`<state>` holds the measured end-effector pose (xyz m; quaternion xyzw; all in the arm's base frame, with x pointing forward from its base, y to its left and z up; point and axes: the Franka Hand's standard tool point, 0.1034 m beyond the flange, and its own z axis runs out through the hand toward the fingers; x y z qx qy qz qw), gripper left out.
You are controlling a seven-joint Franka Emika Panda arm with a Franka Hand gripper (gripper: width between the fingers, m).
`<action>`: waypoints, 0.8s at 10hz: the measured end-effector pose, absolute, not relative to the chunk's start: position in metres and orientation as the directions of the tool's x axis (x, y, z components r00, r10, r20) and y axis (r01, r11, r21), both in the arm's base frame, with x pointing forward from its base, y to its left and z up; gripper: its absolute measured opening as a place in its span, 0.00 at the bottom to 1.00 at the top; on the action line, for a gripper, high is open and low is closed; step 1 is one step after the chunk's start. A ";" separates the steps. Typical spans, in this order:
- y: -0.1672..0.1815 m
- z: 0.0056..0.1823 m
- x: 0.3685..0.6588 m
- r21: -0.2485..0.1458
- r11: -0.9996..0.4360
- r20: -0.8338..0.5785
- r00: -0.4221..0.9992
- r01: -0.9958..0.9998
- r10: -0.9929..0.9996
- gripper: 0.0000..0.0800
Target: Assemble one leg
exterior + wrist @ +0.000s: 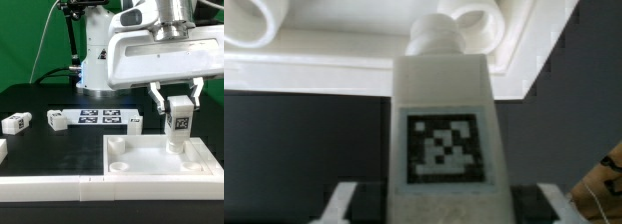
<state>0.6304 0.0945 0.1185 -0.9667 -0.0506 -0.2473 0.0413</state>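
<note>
upright leg [180, 121] set between the jaws, jaws clenched on its upper half, tag facing outward, lower end over the white tray [150, 166], tray on black tabletop [40, 100]

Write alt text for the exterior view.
The pincer holds a tagged white leg upright over the white tray. The marker board and other legs lie on the black table.
</note>
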 end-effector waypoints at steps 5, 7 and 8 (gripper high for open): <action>0.107 0.095 0.631 -0.035 -0.991 0.610 0.789 0.125 0.078 0.37; 0.107 0.093 0.631 -0.032 -0.992 0.625 0.777 0.125 0.078 0.37; 0.108 0.093 0.633 -0.036 -0.991 0.609 0.789 0.128 0.080 0.37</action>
